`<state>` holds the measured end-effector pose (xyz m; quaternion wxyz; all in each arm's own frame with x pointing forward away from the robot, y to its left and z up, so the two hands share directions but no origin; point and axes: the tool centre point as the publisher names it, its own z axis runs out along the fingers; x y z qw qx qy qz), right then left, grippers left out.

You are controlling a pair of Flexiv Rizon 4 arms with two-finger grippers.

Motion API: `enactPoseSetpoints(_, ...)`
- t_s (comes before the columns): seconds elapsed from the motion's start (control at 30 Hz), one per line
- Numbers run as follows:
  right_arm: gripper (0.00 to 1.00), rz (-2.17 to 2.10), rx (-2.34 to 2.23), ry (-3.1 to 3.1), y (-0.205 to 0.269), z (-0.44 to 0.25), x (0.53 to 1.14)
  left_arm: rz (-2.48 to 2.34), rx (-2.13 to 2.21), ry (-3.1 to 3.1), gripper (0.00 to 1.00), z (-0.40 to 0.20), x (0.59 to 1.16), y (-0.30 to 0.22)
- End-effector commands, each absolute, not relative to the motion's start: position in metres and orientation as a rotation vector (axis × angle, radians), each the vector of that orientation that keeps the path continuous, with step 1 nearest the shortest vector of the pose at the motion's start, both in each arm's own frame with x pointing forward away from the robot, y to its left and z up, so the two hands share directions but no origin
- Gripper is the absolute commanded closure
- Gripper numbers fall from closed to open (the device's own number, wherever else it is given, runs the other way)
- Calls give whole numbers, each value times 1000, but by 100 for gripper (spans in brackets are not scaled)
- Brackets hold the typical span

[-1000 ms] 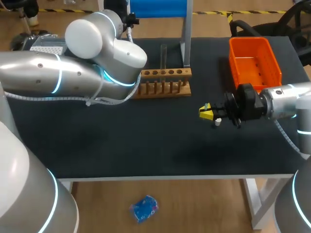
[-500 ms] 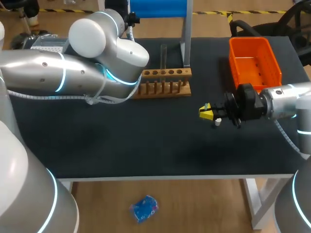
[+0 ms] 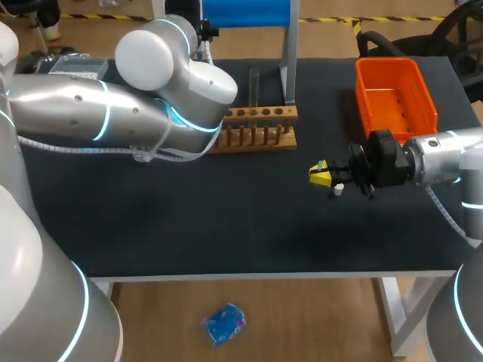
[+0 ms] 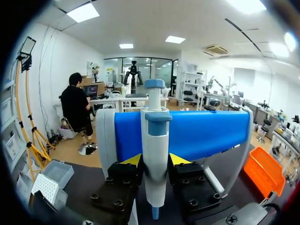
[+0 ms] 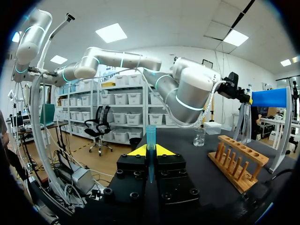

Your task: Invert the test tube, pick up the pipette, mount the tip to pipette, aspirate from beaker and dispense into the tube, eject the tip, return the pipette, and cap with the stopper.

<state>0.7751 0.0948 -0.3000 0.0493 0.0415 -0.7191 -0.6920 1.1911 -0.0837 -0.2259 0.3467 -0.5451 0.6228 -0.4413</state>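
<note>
In the left wrist view the white pipette (image 4: 155,154) with blue trim hangs on the blue stand (image 4: 201,133), upright between my left gripper's (image 4: 155,160) fingers. Both yellow tips lie against its body, so the gripper is shut on it. In the head view my own left arm hides that gripper. My right gripper (image 3: 320,174) hovers over the table's right middle, shut on a clear bluish test tube (image 5: 150,140) that stands upright between its fingers. The wooden rack (image 3: 256,128) stands behind it, and the small glass beaker (image 5: 199,137) stands to the left of the rack (image 5: 236,161).
An orange bin (image 3: 396,94) stands at the back right, just behind my right arm. A tip box (image 4: 49,180) sits beside the left gripper at the back left. A clear tube (image 3: 254,81) stands upright behind the rack. The stand's metal post (image 3: 289,53) rises at the rack's right end.
My left arm has shifted slightly to the right at the stand, and its fingers have drawn in on the pipette. The right arm and its tube have not moved.
</note>
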Motion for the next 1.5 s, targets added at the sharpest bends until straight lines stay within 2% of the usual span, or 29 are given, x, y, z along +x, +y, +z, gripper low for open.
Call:
enactPoseSetpoints(0.03,100,-2107,129,-2191,94,-300,775,-1144,-1418,1599,81,-230,1195,-87)
enactPoseSetpoints(0.07,100,-2107,129,-2191,94,-300,775,-1143,-1420,1596,84,-230,1195,-87)
enactPoseSetpoints(0.13,100,-2107,129,-2191,94,-300,775,-1139,-1428,1589,98,-230,1194,-87)
enactPoseSetpoints(0.17,100,-2107,129,-2191,94,-300,775,-1139,-1429,1589,100,-230,1194,-86)
enactPoseSetpoints(1.13,100,-2107,129,-2191,94,-300,775,-1128,-1360,1528,100,-172,1185,-78)
enactPoseSetpoints(1.5,100,-2107,129,-2191,94,-300,775,-1163,-1306,1593,100,-154,1156,-84)
